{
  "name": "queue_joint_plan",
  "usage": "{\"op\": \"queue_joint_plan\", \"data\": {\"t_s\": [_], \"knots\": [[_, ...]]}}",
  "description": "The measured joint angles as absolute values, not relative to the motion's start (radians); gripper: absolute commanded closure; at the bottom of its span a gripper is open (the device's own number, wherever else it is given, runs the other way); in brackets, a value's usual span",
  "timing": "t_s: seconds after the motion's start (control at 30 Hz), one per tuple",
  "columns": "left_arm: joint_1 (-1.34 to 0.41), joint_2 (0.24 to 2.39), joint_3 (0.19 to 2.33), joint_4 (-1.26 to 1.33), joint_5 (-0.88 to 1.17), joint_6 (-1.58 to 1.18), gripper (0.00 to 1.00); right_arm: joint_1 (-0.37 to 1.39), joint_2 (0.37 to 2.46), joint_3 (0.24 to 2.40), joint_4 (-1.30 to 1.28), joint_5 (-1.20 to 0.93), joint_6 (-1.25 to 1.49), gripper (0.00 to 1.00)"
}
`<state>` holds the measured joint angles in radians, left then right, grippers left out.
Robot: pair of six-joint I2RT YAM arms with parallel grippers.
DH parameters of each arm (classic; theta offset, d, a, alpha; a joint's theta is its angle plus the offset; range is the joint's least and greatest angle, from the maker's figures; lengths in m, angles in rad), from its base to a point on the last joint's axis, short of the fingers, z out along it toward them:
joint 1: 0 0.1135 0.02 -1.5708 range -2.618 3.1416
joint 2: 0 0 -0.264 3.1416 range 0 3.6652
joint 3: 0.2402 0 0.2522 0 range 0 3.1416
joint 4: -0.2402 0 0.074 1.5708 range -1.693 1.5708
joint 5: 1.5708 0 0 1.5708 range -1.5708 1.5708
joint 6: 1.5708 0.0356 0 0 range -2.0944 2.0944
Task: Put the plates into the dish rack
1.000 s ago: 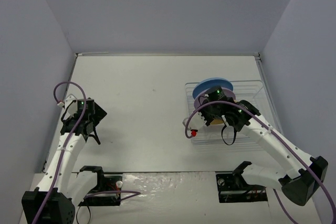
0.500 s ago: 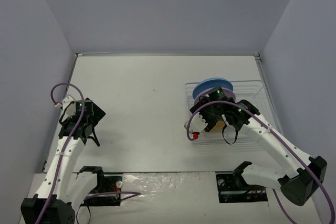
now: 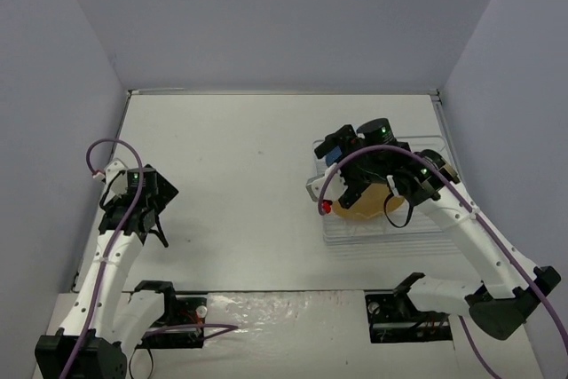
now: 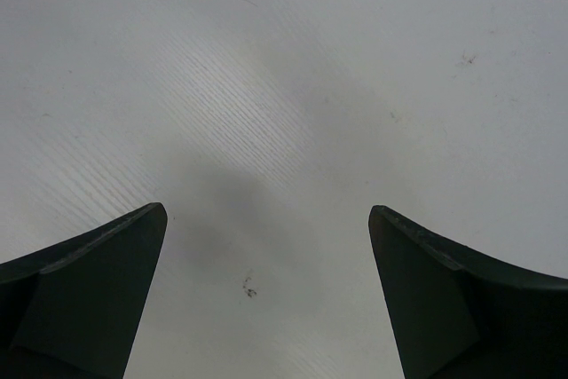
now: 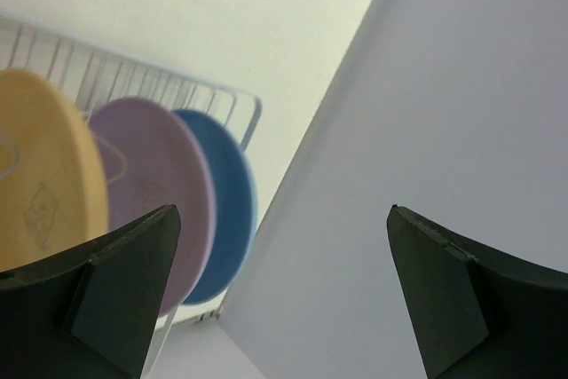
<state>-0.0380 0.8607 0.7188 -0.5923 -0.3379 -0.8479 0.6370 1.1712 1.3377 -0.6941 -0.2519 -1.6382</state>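
Three plates stand on edge side by side in the dish rack (image 3: 426, 145), among its thin wire dividers (image 5: 133, 82). In the right wrist view the yellow-orange plate (image 5: 40, 193) is nearest, then the lilac one (image 5: 155, 193), then the blue one (image 5: 232, 210). From above, the yellow plate (image 3: 368, 203) shows below the arm and a sliver of blue (image 3: 330, 157) beside it. My right gripper (image 3: 342, 168) (image 5: 282, 210) hovers over the rack, open and holding nothing. My left gripper (image 3: 153, 224) (image 4: 266, 209) is open over bare table at the far left.
Grey walls enclose the white table (image 3: 240, 175); the right wall (image 3: 497, 113) runs close to the rack. A red-tipped cable end (image 3: 327, 208) hangs from the right arm by the rack's left edge.
My right gripper has opened, let go of the yellow plate in the rack and drawn up and back from it. The left arm has barely shifted.
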Motion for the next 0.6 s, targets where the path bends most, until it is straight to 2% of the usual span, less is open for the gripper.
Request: {"op": "queue_joint_plan", "data": {"t_s": [0.13, 0.27, 0.47, 0.6], "knots": [[-0.038, 0.881, 0.762, -0.584, -0.327, -0.818, 0.03, 0.654, 1.224, 1.416, -0.578, -0.295, -1.468, 0.00], [-0.038, 0.911, 0.832, -0.551, -0.295, -0.771, 0.03, 0.677, 1.269, 1.436, -0.322, -0.215, -1.094, 0.00], [-0.038, 0.920, 0.862, -0.493, -0.256, -0.699, 0.03, 0.672, 1.318, 1.419, -0.051, 0.216, -0.480, 0.00], [-0.038, 0.916, 0.843, -0.450, -0.218, -0.669, 0.03, 0.650, 1.232, 1.240, -0.017, 0.519, -0.155, 0.00]]}}
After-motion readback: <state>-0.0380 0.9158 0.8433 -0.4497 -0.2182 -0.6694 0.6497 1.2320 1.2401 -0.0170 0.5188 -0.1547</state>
